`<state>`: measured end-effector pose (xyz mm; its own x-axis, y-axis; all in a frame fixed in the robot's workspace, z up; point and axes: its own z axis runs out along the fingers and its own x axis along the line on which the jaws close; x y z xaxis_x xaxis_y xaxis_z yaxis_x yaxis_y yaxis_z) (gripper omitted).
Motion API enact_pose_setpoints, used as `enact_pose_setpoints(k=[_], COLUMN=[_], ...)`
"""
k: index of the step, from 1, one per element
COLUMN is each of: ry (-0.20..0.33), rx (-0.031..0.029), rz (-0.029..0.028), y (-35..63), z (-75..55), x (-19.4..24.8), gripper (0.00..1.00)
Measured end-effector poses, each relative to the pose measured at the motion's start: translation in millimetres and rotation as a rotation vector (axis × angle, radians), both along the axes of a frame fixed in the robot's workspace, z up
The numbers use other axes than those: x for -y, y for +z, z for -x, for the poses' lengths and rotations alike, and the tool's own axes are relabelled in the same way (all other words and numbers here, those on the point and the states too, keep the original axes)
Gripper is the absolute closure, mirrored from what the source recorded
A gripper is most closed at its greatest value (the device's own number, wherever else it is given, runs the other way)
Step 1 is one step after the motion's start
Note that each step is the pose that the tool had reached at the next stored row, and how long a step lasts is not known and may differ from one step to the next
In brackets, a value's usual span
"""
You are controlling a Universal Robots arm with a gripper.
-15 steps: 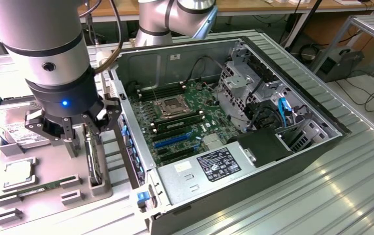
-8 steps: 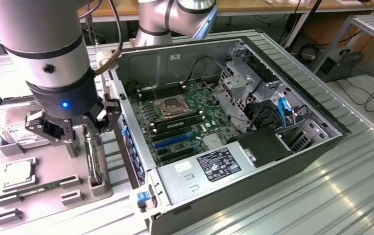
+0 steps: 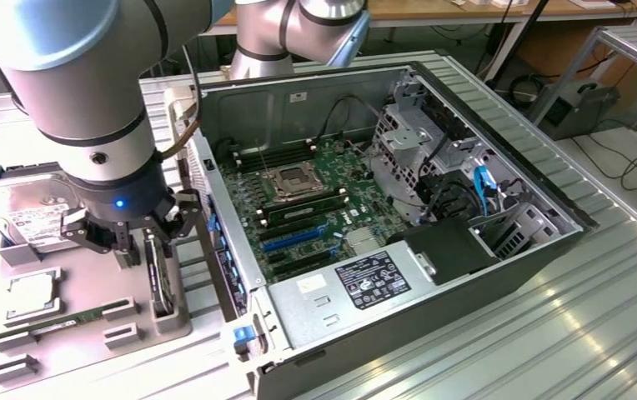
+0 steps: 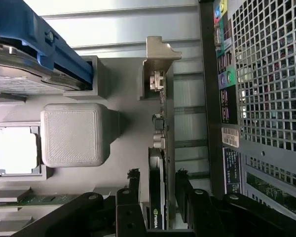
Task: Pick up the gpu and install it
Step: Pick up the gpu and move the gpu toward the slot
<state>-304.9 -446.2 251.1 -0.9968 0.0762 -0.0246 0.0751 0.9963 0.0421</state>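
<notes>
The gpu [image 3: 161,282] stands on its long edge in a slot of the grey parts tray [image 3: 79,275], just outside the open computer case. The wrist view looks along its thin top edge [image 4: 160,133], with the silver end bracket [image 4: 158,54] at the far end and a green logo label near the gripper. My gripper [image 3: 146,246] is lowered over the card's near end. It [image 4: 157,180] is open, one black finger [image 4: 133,178] on each side of the card, with a small gap on one side.
The tray also holds a hard drive [image 3: 24,212] with a blue rail [image 4: 34,39], a CPU [image 3: 32,296], a RAM stick [image 3: 68,321] and a raised grey block [image 4: 74,133]. The case [image 3: 485,275] lies open beside it, motherboard [image 3: 308,208] exposed, its rear panel [image 4: 266,98] close to the card.
</notes>
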Motion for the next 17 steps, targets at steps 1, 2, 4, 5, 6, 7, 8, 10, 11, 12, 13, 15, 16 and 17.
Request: enact_pose_setpoints(k=[1, 2, 4, 5, 6, 7, 8, 10, 11, 12, 13, 15, 16, 17], ry=[0.0, 0.0, 0.0, 0.0, 0.0, 0.0, 0.0, 0.0, 0.0, 0.0, 0.0, 0.0, 0.0, 0.0], rx=[0.0, -0.0001, 0.0, 0.0, 0.0, 0.0, 0.0, -0.0001, -0.0002, -0.0002, 0.0, -0.0001, 0.0, 0.0], rz=[0.0, 0.0, 0.0001, 0.0001, 0.0, 0.0001, 0.0001, 0.0001, 0.0002, 0.0002, 0.0001, 0.0001, 0.0, 0.0], y=[-1.1, -2.0, -3.8, -4.7, -6.0, -6.8, -7.5, -8.7, -8.8, -8.8, -8.9, -8.9, -8.9, -8.9], z=[0.0, 0.0, 0.0, 0.0, 0.0, 0.0, 0.0, 0.0, 0.0, 0.0, 0.0, 0.0, 0.0, 0.0], x=[0.0, -0.1, -0.1, -0.1, -0.1, -0.1, -0.1, -0.1, -0.1, -0.1, -0.2, -0.1, -0.1, -0.1], gripper=[0.58, 0.58, 0.58, 0.58, 0.58, 0.58, 0.58, 0.58, 0.58, 0.58, 0.58, 0.58, 0.58, 0.59])
